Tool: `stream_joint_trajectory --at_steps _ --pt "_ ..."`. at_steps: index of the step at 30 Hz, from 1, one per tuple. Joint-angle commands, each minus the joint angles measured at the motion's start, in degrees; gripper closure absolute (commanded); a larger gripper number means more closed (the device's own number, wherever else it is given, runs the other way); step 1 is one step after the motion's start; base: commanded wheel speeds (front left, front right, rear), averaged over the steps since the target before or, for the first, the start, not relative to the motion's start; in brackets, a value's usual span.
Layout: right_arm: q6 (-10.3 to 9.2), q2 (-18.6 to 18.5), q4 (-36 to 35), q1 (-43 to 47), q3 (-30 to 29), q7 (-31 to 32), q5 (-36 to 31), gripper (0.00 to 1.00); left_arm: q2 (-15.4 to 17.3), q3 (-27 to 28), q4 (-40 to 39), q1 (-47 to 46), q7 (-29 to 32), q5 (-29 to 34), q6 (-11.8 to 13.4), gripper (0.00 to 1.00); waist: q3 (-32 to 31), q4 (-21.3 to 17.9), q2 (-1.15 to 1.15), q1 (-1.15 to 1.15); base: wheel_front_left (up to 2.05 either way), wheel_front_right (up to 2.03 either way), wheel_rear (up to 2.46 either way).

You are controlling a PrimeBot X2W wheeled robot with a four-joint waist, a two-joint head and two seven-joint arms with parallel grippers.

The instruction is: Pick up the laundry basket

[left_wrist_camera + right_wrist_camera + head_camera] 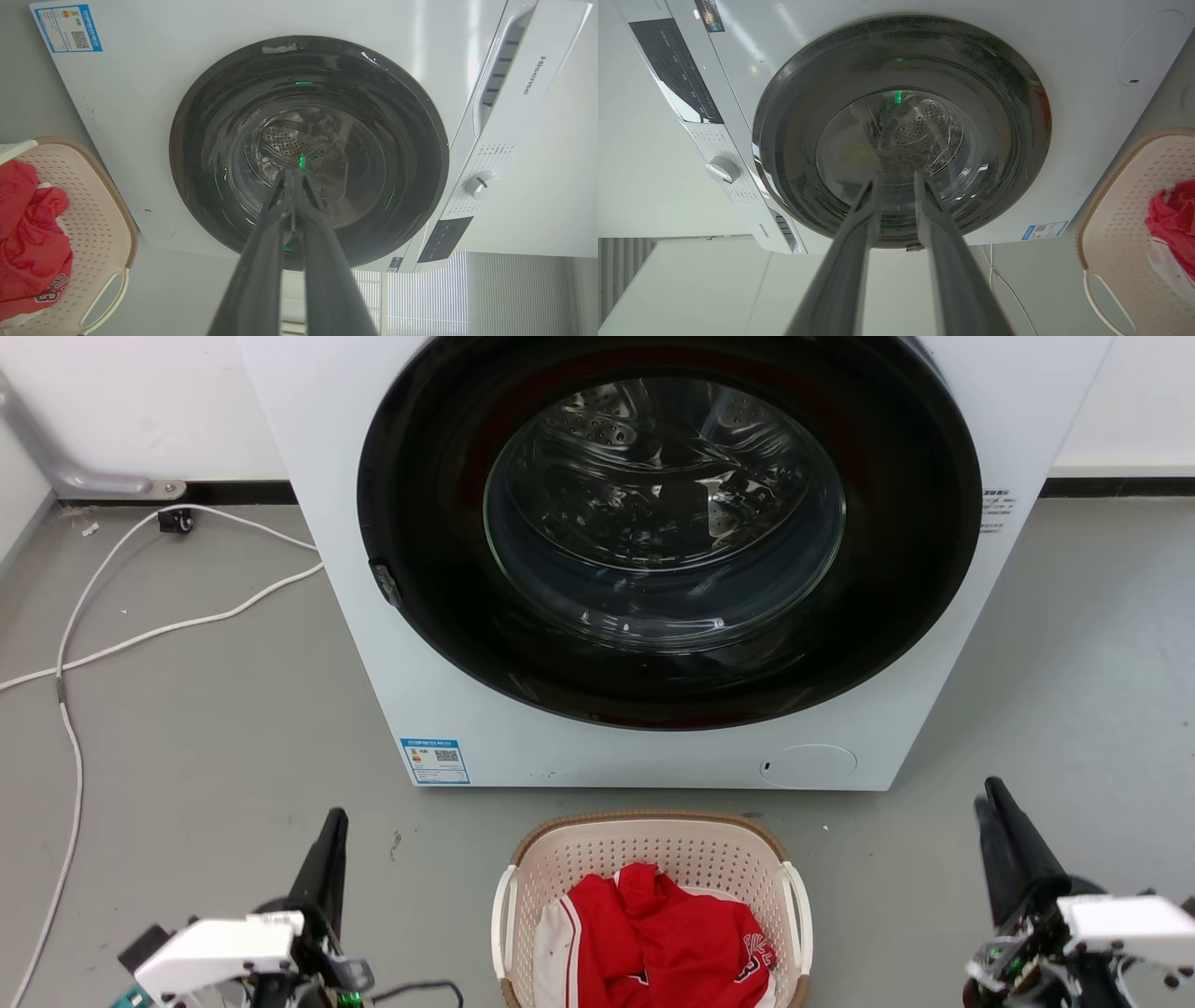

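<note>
The laundry basket stands on the floor at the bottom centre of the head view, cream and perforated, with a brown rim and white side handles. A red garment lies inside it. My left gripper hovers to the basket's left, apart from it. In the left wrist view its fingers press together with nothing between them, and the basket sits at the left edge. My right gripper hangs to the basket's right. Its fingers stand slightly apart and empty, with the basket at the right edge.
A white front-loading washing machine with a dark round door stands just behind the basket. White cables trail over the grey floor at the left. Open floor lies on both sides of the basket.
</note>
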Motion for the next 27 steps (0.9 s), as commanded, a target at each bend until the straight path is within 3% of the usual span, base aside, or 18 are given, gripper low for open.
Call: stream_joint_trajectory --at_steps 1,15,27 --pt "0.00 0.1 0.6 0.7 0.1 -0.1 0.0 0.00 -0.1 -0.1 0.6 0.7 -0.1 0.0 0.0 0.00 0.0 0.0 0.00 0.00 0.00 0.00 0.00" --pt "0.00 0.2 -0.7 2.5 0.6 -3.8 -3.4 0.00 -0.2 -0.2 -1.0 2.9 -3.7 3.3 0.0 0.00 -0.3 -0.1 0.00 0.00 0.00 0.00 0.00" --pt "0.00 0.1 -1.8 2.8 -0.5 -6.7 -12.3 0.00 -0.1 2.4 -2.6 3.5 -6.7 12.5 1.0 0.00 -0.5 -0.2 0.00 0.00 0.00 0.00 0.00"
